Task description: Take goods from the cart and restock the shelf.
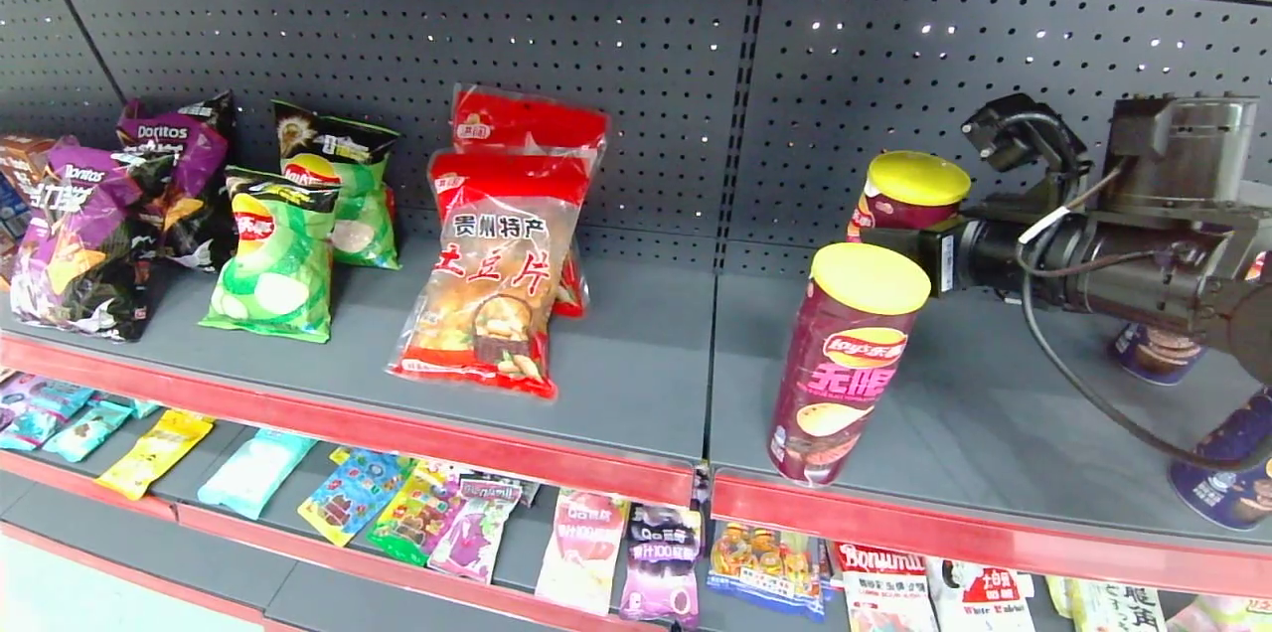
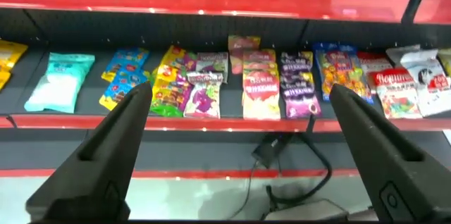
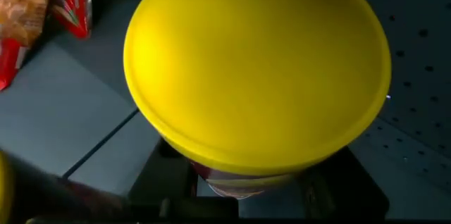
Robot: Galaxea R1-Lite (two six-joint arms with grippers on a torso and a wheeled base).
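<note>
The right arm (image 1: 1143,259) is dark grey metal with looping black cables (image 1: 1055,366); the left claw (image 2: 239,89) has tapered dark fingers (image 2: 106,153).

Dark pegboard wall (image 1: 417,36) — pale floor (image 1: 50,597)

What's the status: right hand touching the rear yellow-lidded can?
Touching. Right wrist view: the rear can sits gripped between the dark fingers of the right hand.

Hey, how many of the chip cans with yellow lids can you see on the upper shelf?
2. The front can stands near the front edge of the shelf; the rear can is behind it, held in the right gripper. The arm may hide more.
</note>
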